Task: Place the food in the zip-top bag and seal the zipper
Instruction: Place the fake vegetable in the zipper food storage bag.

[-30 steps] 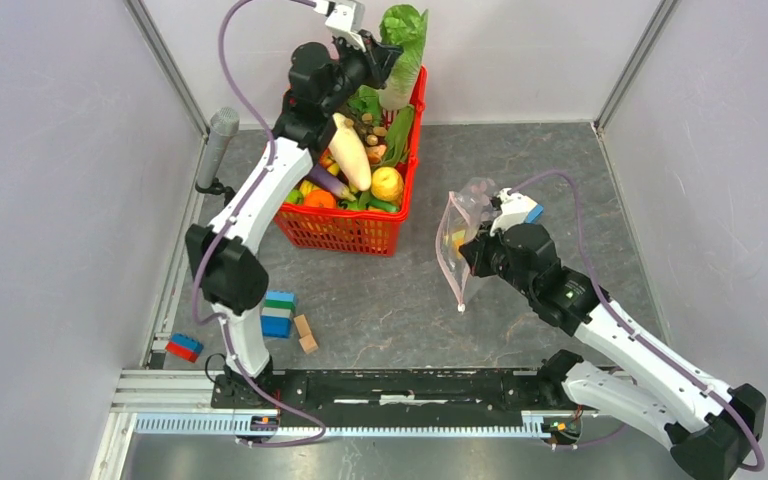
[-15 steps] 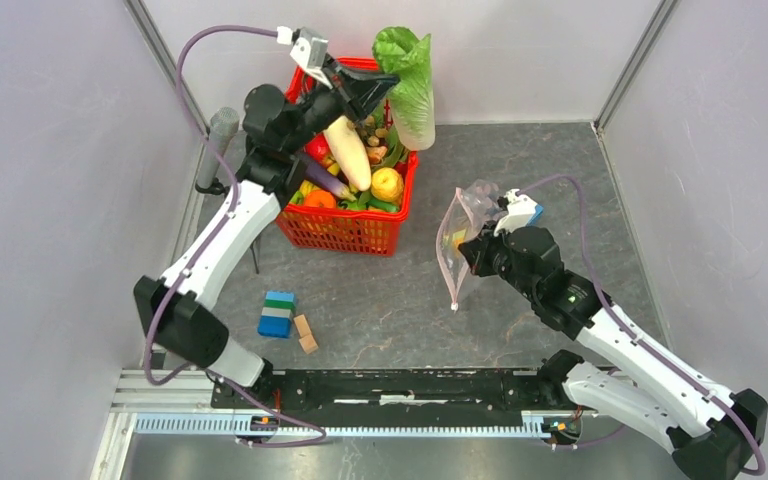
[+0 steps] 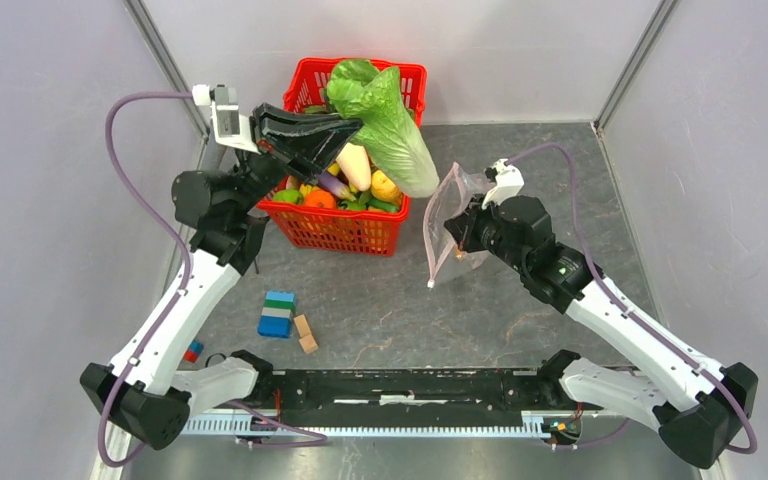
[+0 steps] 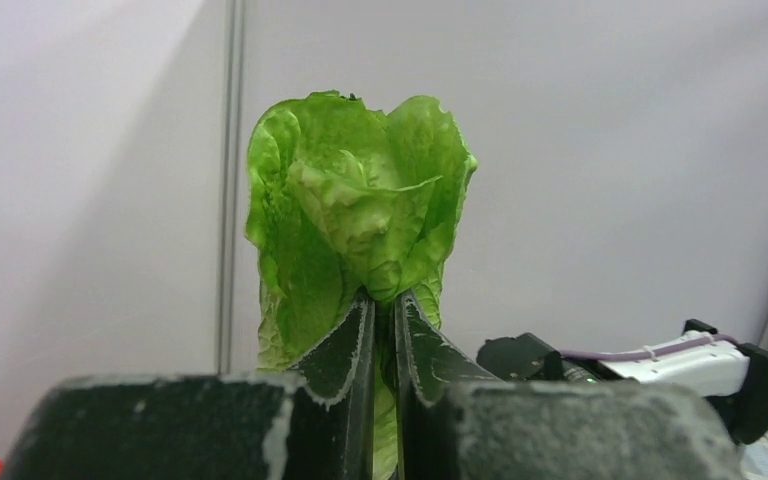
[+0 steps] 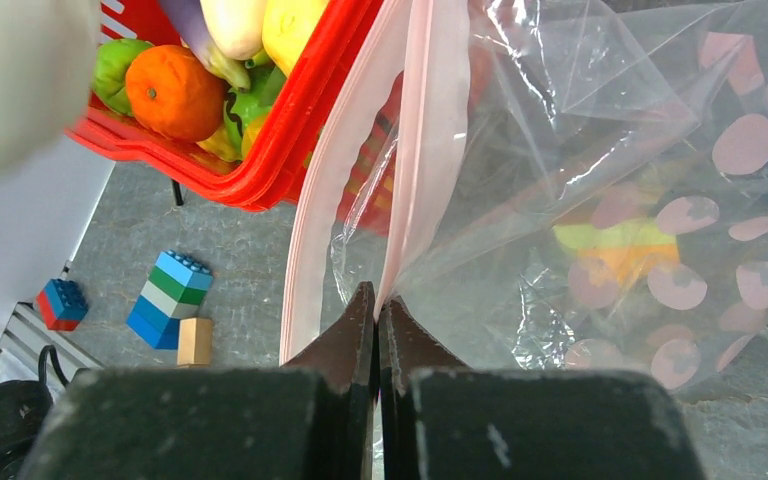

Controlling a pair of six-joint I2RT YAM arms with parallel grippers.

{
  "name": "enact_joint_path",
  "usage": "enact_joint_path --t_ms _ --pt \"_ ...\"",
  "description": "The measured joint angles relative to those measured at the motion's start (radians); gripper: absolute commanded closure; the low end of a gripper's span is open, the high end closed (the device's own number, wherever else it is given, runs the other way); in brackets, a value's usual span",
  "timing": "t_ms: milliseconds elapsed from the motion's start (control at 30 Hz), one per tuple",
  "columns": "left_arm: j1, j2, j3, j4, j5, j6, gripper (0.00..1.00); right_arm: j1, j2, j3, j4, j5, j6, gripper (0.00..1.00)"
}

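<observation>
Here the napa cabbage [image 3: 385, 125] is off the ground, pinched at its green leafy end by the left gripper [image 3: 345, 135], whose jaws are closed tight on it. In the left wrist view the leafy green head [image 4: 360, 230] stands straight out beyond the fingertips of that gripper [image 4: 383, 310], with the plain wall behind it. From above, the cabbage slants away from the fingers to the right and towards the table, so its white end hangs just beside the mouth of the zip-top bag [image 3: 450, 215].

The bag is held up off the table by the right gripper [image 3: 463, 228]. In the right wrist view the jaws of that gripper [image 5: 377, 300] are pressed together on the zipper [image 5: 430, 150], the pink strip running up and away from the fingertips. To the right of them the clear dotted plastic [image 5: 610, 180] spreads out, and a yellow and orange piece [image 5: 615, 250] shows through it.

Below the left gripper sits the red basket [image 3: 360, 240], with a white radish [image 3: 353, 165], an orange [image 3: 320, 200], a yellow fruit [image 3: 385, 185] and a purple eggplant [image 3: 330, 185] inside. Nearer the arm bases, stacked blocks [image 3: 278, 313] lie on the grey table [image 3: 520, 330], well apart from both grippers.
</observation>
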Motion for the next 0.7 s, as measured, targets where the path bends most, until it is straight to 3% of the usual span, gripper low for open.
enact_joint_path --t_ms 333,700 --pt "-0.009 0.013 -0.204 0.221 -0.004 -0.208 0.98 -0.011 0.011 0.01 0.027 -0.056 0.01 1.0" --pt "-0.035 0.027 -0.293 0.334 -0.034 -0.243 0.98 -0.019 -0.001 0.01 0.027 -0.072 0.018 1.0"
